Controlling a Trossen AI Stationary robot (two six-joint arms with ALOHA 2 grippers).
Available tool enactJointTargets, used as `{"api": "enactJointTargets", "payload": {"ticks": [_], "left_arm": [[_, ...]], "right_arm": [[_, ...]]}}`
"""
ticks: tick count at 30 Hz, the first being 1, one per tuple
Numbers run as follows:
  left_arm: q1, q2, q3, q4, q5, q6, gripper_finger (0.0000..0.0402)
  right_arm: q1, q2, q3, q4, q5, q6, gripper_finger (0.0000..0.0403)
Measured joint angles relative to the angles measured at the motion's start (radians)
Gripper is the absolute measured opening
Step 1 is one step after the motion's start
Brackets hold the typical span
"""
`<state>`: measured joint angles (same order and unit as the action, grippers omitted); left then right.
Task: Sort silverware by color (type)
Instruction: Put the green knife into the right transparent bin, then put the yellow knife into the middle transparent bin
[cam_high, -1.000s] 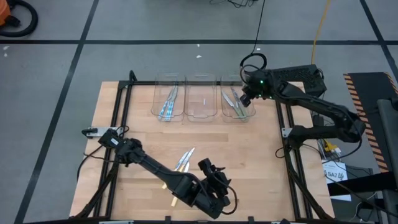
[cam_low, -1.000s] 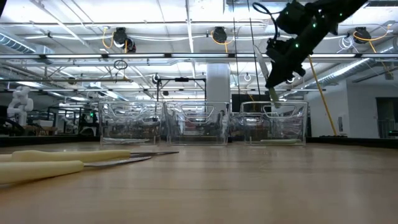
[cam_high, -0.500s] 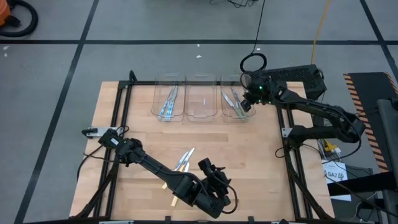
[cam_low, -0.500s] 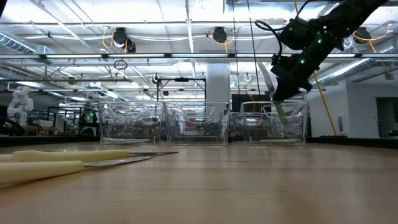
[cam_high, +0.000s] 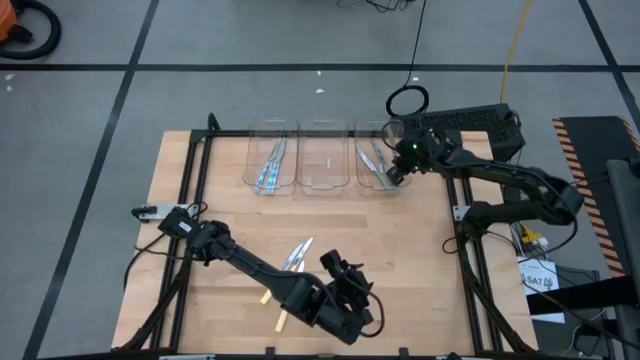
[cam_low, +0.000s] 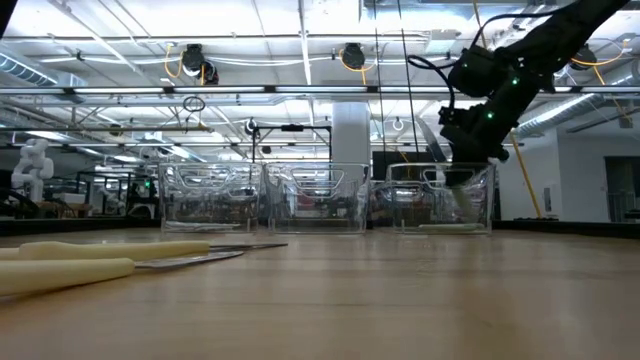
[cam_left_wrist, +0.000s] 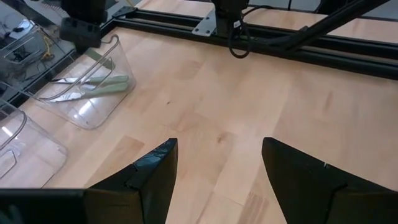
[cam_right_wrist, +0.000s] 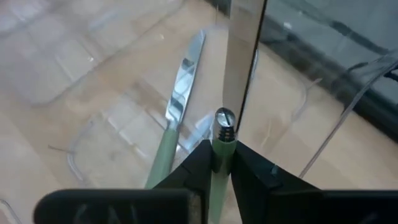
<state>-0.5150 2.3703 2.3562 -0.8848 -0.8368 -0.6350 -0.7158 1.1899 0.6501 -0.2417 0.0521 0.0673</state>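
My right gripper (cam_high: 396, 174) reaches into the right clear bin (cam_high: 372, 186), shut on a green-handled knife (cam_right_wrist: 239, 56). Another green-handled knife (cam_right_wrist: 174, 118) lies flat on that bin's floor. The left bin (cam_high: 250, 165) holds blue-handled silverware (cam_high: 272, 162). Pale yellow-handled pieces (cam_high: 296, 256) lie flat on the table, toward its near edge; the low view shows them close by (cam_low: 100, 251). My left gripper (cam_high: 352, 298) hangs open above the table near its near edge, holding nothing (cam_left_wrist: 217, 177). My right gripper pinches the knife's green handle (cam_right_wrist: 219, 163) between its two fingers, just behind the blade. The fingers slant down from the table's far right and lie across the knife, whose blade sticks up above the fingers. The handle end is down inside the bin (cam_low: 462, 195); whether it touches the floor, I cannot tell.
A middle clear bin (cam_high: 323, 185) stands between the other two in a row along the far side. A black frame (cam_high: 192, 170) runs around the wooden table. Open wood lies between the bins and my left gripper.
My right gripper has gone down, carrying the green-handled knife from above the right bin's rim into the bin and tipping a little steeper as it went. The knife stays between its fingers.
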Motion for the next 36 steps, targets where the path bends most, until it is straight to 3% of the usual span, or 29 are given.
{"api": "enactJointTargets", "payload": {"ticks": [15, 18, 22, 25, 30, 36], "left_arm": [[-0.001, 0.000, 0.000, 0.000, 0.000, 0.001, 0.0241], [-0.001, 0.000, 0.000, -0.005, 0.000, 0.002, 0.0241], [-0.004, 0.000, 0.000, -0.043, 0.002, 0.001, 0.0241], [-0.006, 0.000, 0.000, -0.101, 0.005, -0.026, 0.0241], [-0.008, 0.000, 0.000, -0.211, 0.084, -0.100, 0.0241], [-0.010, 0.000, 0.000, -0.403, 0.167, -0.376, 0.0241]], "right_arm": [[0.000, 0.050, -0.005, 0.023, -0.001, -0.003, 0.0113], [0.004, 0.019, -0.005, 0.021, -0.016, -0.006, 0.0116], [0.033, -0.093, -0.005, -0.006, -0.125, -0.011, 0.0116], [0.090, -0.218, -0.005, -0.059, -0.183, 0.001, 0.0116], [0.268, -0.414, -0.005, -0.146, -0.186, 0.081, 0.0116], [0.536, -0.536, -0.005, -0.211, -0.184, 0.151, 0.0116]]}}
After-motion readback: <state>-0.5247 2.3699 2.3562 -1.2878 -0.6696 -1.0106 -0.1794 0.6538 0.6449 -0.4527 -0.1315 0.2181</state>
